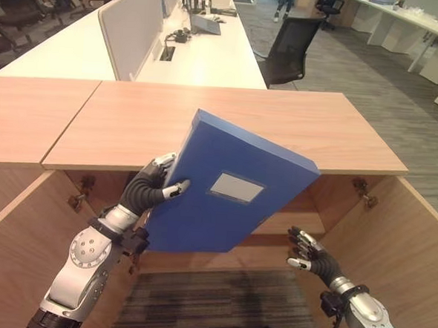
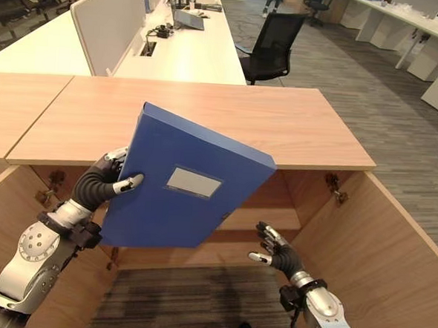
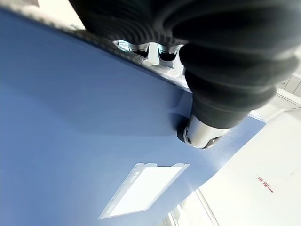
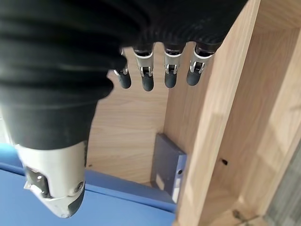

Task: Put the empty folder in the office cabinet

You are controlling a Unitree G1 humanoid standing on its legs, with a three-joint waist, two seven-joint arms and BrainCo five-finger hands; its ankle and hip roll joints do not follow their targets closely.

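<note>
The left robot hand point(image 1: 152, 187) grips the blue folder point(image 1: 228, 190) at its edge, tilted in front of the open cabinet point(image 1: 394, 219). The right robot hand point(image 1: 306, 253) hangs open and empty below it. Carrying step; next, bring the right hand to the folder

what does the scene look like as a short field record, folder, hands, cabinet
folder: blue rigid box folder with a pale label pocket, tilted, in the air before the cabinet opening
left robot hand: thumb and fingers pinch the folder's left edge
right robot hand: relaxed, holds nothing, low beside the folder
cabinet: light wooden office cabinet, doors open
inside cabinet: a grey folder stands against a wall
</note>
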